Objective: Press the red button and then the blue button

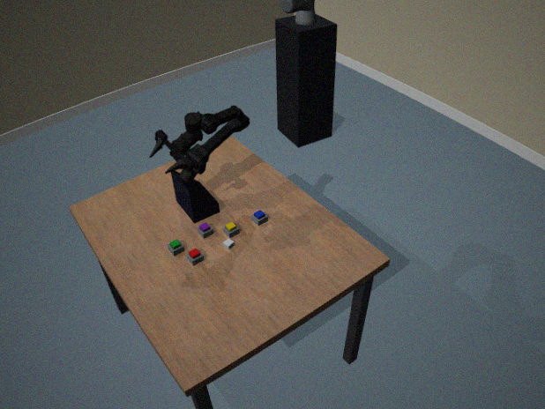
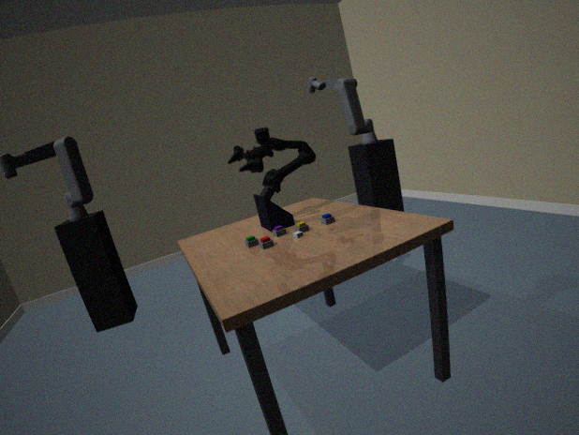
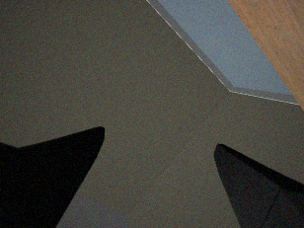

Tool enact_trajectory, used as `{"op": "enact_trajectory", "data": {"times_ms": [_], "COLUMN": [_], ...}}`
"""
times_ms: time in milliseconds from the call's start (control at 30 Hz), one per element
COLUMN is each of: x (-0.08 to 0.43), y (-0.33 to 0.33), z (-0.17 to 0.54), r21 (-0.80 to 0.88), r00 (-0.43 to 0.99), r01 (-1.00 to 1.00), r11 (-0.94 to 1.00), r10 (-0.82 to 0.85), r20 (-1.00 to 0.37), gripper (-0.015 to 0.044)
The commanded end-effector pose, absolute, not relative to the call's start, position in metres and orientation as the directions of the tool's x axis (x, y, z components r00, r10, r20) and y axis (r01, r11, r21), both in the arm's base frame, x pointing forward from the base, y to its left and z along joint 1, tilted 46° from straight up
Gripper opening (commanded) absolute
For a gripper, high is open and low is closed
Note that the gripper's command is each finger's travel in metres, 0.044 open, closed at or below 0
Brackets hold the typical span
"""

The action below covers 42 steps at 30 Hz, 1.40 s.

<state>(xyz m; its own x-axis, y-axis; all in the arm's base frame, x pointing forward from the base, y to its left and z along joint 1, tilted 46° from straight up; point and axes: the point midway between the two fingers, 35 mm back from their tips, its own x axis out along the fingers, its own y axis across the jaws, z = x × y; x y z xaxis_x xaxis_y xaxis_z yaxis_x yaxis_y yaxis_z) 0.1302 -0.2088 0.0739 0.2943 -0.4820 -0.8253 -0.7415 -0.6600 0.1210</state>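
The red button (image 1: 194,253) (image 2: 265,239) sits on a grey base on the table, beside the green button. The blue button (image 1: 259,214) (image 2: 327,217) sits apart from the others, on the right side of the group in the top and exterior views. Both caps stand raised on their bases. My gripper (image 1: 159,163) (image 2: 234,166) (image 3: 160,141) is open and empty, high above the table and well away from the buttons. The wrist view shows its two fingertips wide apart, with wall behind them and no button in sight.
A green button (image 1: 175,244) (image 2: 251,238), a purple button (image 1: 205,227) (image 2: 279,228) and a yellow button (image 1: 231,226) (image 2: 301,225) stand near the arm's base. A small white block (image 1: 228,243) (image 2: 298,234) lies in front of the yellow button. Other arms on black pedestals stand beyond the table (image 1: 265,304) (image 2: 262,291).
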Motion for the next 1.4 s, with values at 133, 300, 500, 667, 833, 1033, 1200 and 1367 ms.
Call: {"op": "enact_trajectory", "data": {"times_ms": [133, 300, 500, 667, 833, 1033, 1200, 1367], "x": [0.152, 0.183, 0.219, 0.246, 0.266, 0.281, 0.291, 0.300], "y": [-0.203, -0.193, -0.175, -0.156, -0.137, -0.120, -0.104, -0.088], "z": [0.067, 0.055, 0.037, 0.018, 0.000, -0.017, -0.031, -0.047], "r21": [0.214, 0.240, 0.194, 0.192, 0.261, 0.379, 0.491, 0.601], "r00": [0.314, 0.317, 0.282, 0.225, 0.166, 0.109, 0.060, 0.009], "r01": [-0.420, 0.145, 0.733, 0.966, 0.934, 0.743, 0.516, 0.247], "r11": [-0.882, -0.960, -0.651, -0.171, 0.246, 0.551, 0.702, 0.760], "r10": [-0.363, -0.184, 0.031, 0.203, 0.348, 0.459, 0.542, 0.618], "r20": [-0.877, -0.930, -0.959, -0.953, -0.923, -0.882, -0.838, -0.786], "gripper": [0.0400, 0.0400, 0.0400, 0.0400, 0.0400, 0.0400, 0.0400, 0.0400]}}
